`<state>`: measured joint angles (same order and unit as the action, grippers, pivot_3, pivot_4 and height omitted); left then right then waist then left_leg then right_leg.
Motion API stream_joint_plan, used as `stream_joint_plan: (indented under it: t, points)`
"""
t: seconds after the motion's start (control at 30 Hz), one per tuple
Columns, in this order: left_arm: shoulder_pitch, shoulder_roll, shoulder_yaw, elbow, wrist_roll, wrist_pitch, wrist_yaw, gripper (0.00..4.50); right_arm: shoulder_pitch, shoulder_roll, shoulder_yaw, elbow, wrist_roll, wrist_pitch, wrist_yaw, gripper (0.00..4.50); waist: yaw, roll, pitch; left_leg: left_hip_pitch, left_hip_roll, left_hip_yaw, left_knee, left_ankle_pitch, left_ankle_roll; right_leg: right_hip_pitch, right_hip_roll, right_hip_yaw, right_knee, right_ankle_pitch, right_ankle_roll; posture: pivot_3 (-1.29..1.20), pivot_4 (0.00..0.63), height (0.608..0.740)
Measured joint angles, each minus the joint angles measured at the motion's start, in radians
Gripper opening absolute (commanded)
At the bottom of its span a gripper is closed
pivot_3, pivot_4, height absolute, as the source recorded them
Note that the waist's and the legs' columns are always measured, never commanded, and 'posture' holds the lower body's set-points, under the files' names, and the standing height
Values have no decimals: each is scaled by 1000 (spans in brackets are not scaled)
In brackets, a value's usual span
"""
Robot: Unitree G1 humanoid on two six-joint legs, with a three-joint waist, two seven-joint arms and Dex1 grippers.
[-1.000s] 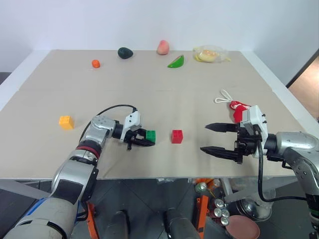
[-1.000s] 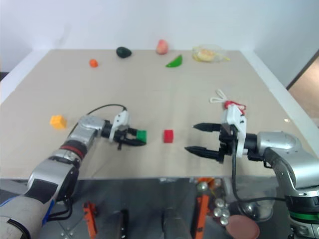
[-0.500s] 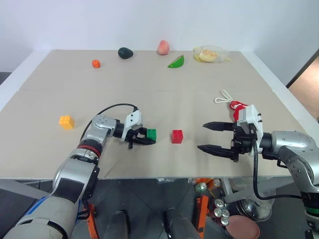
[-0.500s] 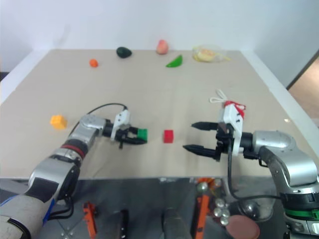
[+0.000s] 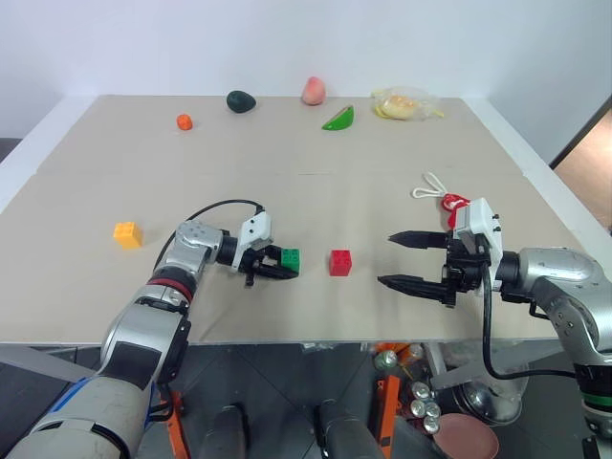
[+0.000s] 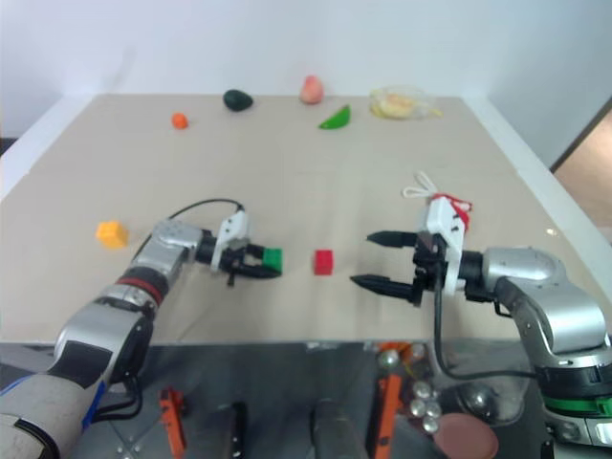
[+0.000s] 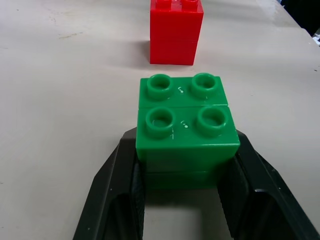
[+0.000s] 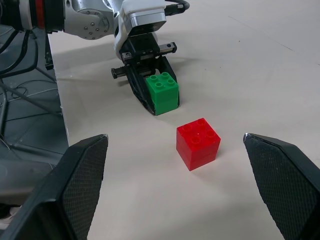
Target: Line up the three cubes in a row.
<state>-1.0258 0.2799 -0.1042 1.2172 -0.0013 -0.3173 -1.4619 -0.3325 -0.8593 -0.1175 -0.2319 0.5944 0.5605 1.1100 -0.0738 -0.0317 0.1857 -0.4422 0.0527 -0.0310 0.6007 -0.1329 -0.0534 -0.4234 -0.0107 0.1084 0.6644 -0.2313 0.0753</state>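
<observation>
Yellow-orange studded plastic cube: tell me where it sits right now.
The yellow-orange studded plastic cube sits alone on the beige table near its left edge, well left of the left gripper and its green studded cube.

A beige table (image 5: pixel 287 182) is seen, with a seam across its middle. Near the front edge a green cube (image 5: pixel 290 258), a red cube (image 5: pixel 339 262) and, well apart to the left, a yellow-orange cube (image 5: pixel 127 233) are placed. A red pouch with white cord (image 5: pixel 448 198) lies at the right. Along the far edge a small orange lump (image 5: pixel 184 121), a dark avocado-like object (image 5: pixel 240 100), a pink object (image 5: pixel 313 91), a green wedge (image 5: pixel 338 119) and a clear bag (image 5: pixel 405 103) are set.
</observation>
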Motion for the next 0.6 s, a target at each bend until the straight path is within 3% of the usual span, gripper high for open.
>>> stream_joint_plan:
  t: [0.07, 0.13, 0.33, 0.6]
  points:
    - [-1, -2, 2, 0, 0, 8, -2, 1340, 0, 1, 0, 0, -2, -2, 0, 4500, 0, 0, 0, 0, 0, 0, 0, 0, 0, 0, 0, 0, 0, 0, 0, 0, 150, 740]
    - [-3, -3, 3, 0, 0, 18, -8, 2380, 0, 2, 0, 0, -2, -3, 0, 4500, 0, 0, 0, 0, 0, 0, 0, 0, 0, 0, 0, 0, 0, 0, 0, 0, 150, 740]
    - [-8, -18, 4, 0, 0, 40, -31, 4421, 0, 2, 0, 0, -10, -4, -1, 4500, 1, 0, 0, 0, 0, 0, 1, 0, 0, 0, 0, 0, 0, 0, -1, 0, 150, 740]
    - [-8, 3, 3, 2, 3, 20, -18, 4483, -12, 3, 1, 8, -10, -4, 2, 4500, -3, 0, 0, 0, 0, 0, 0, 0, 0, 0, 0, 0, 0, 1, 1, 0, 150, 740]
